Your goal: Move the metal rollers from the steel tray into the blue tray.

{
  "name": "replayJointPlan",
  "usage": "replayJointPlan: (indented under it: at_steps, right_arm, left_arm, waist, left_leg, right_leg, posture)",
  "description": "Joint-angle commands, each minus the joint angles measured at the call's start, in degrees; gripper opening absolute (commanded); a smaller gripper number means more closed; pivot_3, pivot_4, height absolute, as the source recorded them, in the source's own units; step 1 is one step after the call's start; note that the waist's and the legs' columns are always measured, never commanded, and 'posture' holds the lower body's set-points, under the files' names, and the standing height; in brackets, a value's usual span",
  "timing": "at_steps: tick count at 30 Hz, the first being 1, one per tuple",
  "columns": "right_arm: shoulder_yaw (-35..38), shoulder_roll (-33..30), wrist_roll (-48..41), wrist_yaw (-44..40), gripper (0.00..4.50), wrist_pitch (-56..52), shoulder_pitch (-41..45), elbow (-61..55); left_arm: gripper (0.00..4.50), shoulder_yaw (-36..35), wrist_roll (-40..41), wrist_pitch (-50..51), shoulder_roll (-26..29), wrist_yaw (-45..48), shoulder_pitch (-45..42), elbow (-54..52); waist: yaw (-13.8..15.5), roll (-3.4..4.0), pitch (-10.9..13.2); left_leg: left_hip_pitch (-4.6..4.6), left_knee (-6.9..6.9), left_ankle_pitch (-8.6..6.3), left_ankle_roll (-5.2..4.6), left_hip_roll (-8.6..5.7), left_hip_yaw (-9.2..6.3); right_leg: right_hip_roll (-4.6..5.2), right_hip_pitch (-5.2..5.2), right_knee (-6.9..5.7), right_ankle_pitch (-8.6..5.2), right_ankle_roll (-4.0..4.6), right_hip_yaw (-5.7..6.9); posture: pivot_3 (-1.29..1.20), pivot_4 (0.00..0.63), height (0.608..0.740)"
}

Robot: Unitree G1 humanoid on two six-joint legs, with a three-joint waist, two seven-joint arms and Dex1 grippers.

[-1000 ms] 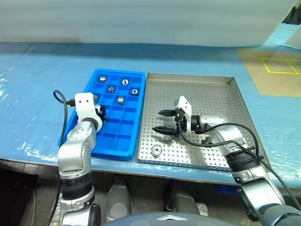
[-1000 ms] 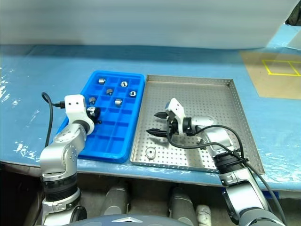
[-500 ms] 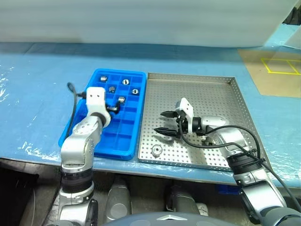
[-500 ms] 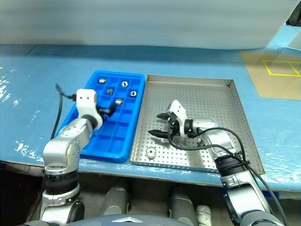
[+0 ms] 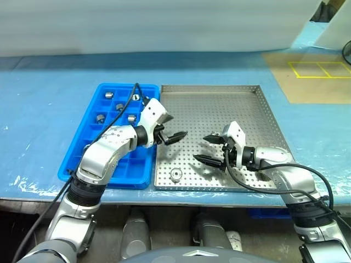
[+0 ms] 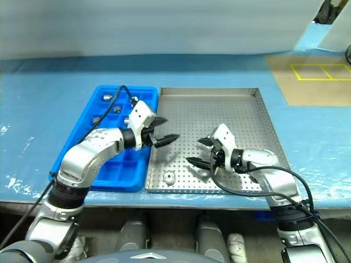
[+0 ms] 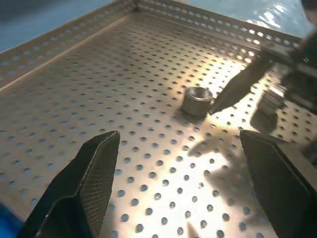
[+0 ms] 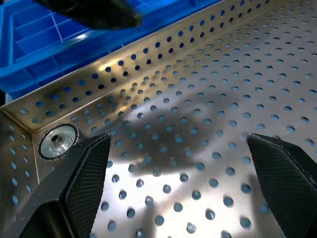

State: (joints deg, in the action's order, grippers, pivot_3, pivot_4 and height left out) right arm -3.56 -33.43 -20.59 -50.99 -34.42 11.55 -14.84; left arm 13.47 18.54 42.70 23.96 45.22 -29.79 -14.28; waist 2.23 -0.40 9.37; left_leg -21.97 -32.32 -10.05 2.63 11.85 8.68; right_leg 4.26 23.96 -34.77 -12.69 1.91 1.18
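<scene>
Metal rollers [image 5: 117, 107]: short shiny cylinders, dark centre holes, several in blue tray [image 5: 82, 157] cells at 12 o'clock. Steel tray [image 5: 219, 104] perforated. Left gripper [image 5: 171, 127] and right gripper [image 5: 210, 149] fingers wide, empty.

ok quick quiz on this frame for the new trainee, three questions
1. True or false: the left gripper is shut.
2. Both it and the right gripper hang over: A) the blue tray B) the steel tray C) the bare table.
3. Which tray holds more metal rollers?
Key: 1 false, its fingers stand apart and empty. 2 B. 3 the blue tray.
</scene>
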Motion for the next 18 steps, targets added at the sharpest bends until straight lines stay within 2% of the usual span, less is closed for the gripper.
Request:
replayJointPlan:
  at_steps: [1,7,18]
  right_arm:
    - [2.4,-0.9,-1.6,1.6,4.5,-0.8,-1.8,-4.4]
    - [3.8,-1.2,-2.4,3.9,4.5,-2.2,-5.4,-7.9]
    - [3.4,-3.0,-3.1,4.4,4.5,-2.9,-6.1,-8.6]
  left_arm:
    - [4.06,2.4,1.5,-2.7,2.8,7.7,-2.3,0.4]
    - [4.06,7.9,-1.8,-7.5,9.8,18.9,-5.3,5.0]
    - [4.06,12.4,-5.5,-13.0,11.8,24.6,-3.7,4.3]
  waist:
    - [-0.6,0.01,0.0]
    - [-1.9,0.06,0.0]
    - [-2.6,0.07,0.0]
  left_leg:
    - [0.01,0.0,0.02,0.03,0.0,0.03]
    - [0.1,0.04,0.02,0.03,-0.01,0.08]
    - [0.26,0.04,0.01,0.02,-0.01,0.09]
  right_leg:
    - [0.0,0.0,0.0,0.0,0.0,-0.04]
    - [-0.04,-0.01,-0.01,0.0,0.0,-0.12]
    - [-0.03,-0.22,0.0,0.0,0.01,-0.13]
  posture:
    - [-0.25,0.15,0.74]
    - [-0.29,0.15,0.74]
    - [-0.28,0.15,0.74]
